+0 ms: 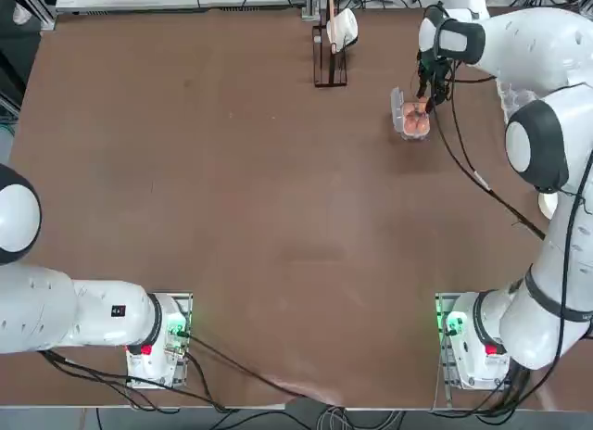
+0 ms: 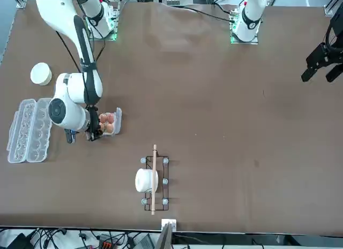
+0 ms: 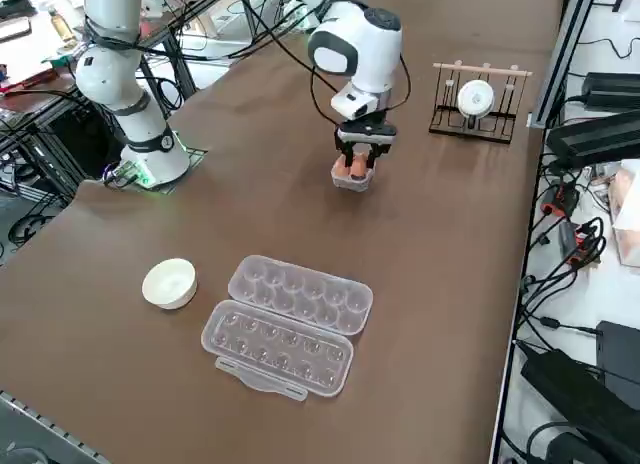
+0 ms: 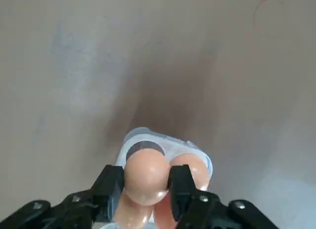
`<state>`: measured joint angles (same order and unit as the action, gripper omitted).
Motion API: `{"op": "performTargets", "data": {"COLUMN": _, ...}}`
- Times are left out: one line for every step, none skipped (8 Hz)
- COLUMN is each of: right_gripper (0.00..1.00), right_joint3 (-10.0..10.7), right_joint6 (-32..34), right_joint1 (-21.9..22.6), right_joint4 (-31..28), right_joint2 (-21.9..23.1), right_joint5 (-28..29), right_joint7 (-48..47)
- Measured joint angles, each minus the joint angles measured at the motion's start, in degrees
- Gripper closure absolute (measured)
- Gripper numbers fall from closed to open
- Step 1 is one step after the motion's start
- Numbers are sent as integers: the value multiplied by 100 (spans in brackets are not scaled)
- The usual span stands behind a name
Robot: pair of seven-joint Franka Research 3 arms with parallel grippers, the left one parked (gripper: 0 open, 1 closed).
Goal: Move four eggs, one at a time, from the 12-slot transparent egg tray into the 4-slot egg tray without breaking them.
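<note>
Right gripper [image 4: 146,185] is clenched on an egg [image 4: 145,175], holding it directly over the 4-slot egg tray [image 4: 170,145], where other eggs [image 2: 109,123] already sit in the cups. That small tray rests on the brown surface [image 1: 232,217], near the wire rack [image 1: 330,64]. Well apart from it, toward the robot's right edge, lies the 12-slot transparent egg tray [image 3: 290,324] with lid open, just beside a white bowl [image 3: 169,282].

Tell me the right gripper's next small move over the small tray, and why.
Probably lower slightly and open the fingers. The right gripper is shut on an egg directly over the 4-slot egg tray, which already holds other eggs, and the 12-slot transparent egg tray looks emptied.
</note>
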<state>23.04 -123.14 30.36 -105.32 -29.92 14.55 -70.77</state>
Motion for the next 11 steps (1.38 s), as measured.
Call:
{"op": "performTargets", "data": {"right_gripper": 45, "right_joint3": 0, "right_joint6": 0, "right_joint1": 1, "right_joint4": 0, "right_joint2": -50, "right_joint5": 0, "right_joint7": 0}}
{"op": "performTargets", "data": {"right_gripper": 45, "right_joint3": 0, "right_joint6": -2, "right_joint1": 0, "right_joint4": 0, "right_joint2": -90, "right_joint5": 0, "right_joint7": -1}}
{"op": "performTargets", "data": {"right_gripper": 44, "right_joint3": 1, "right_joint6": -8, "right_joint1": 0, "right_joint4": 6, "right_joint2": -96, "right_joint5": 1, "right_joint7": -8}}
{"op": "performTargets", "data": {"right_gripper": 29, "right_joint3": 1, "right_joint6": -8, "right_joint1": 0, "right_joint4": 9, "right_joint2": -96, "right_joint5": 1, "right_joint7": -12}}
{"op": "performTargets", "data": {"right_gripper": 11, "right_joint3": 1, "right_joint6": -9, "right_joint1": 1, "right_joint4": 32, "right_joint2": -94, "right_joint5": 1, "right_joint7": -12}}
{"op": "performTargets", "data": {"right_gripper": 1, "right_joint3": 8, "right_joint6": -13, "right_joint1": 0, "right_joint4": 114, "right_joint2": -83, "right_joint5": 1, "right_joint7": -11}}
{"op": "performTargets", "data": {"right_gripper": 0, "right_joint3": 31, "right_joint6": 54, "right_joint1": -2, "right_joint4": 261, "right_joint2": -40, "right_joint5": -10, "right_joint7": -3}}
{"op": "performTargets", "data": {"right_gripper": 0, "right_joint3": 78, "right_joint6": 243, "right_joint1": 2, "right_joint4": 423, "right_joint2": 38, "right_joint5": -72, "right_joint7": 56}}
{"op": "performTargets", "data": {"right_gripper": 0, "right_joint3": 145, "right_joint6": 463, "right_joint1": 4, "right_joint4": 570, "right_joint2": 155, "right_joint5": -171, "right_joint7": 217}}
{"op": "performTargets", "data": {"right_gripper": 0, "right_joint3": 207, "right_joint6": 621, "right_joint1": 3, "right_joint4": 683, "right_joint2": 345, "right_joint5": -263, "right_joint7": 432}}
{"op": "performTargets", "data": {"right_gripper": 0, "right_joint3": 243, "right_joint6": 708, "right_joint1": 3, "right_joint4": 738, "right_joint2": 602, "right_joint5": -417, "right_joint7": 694}}
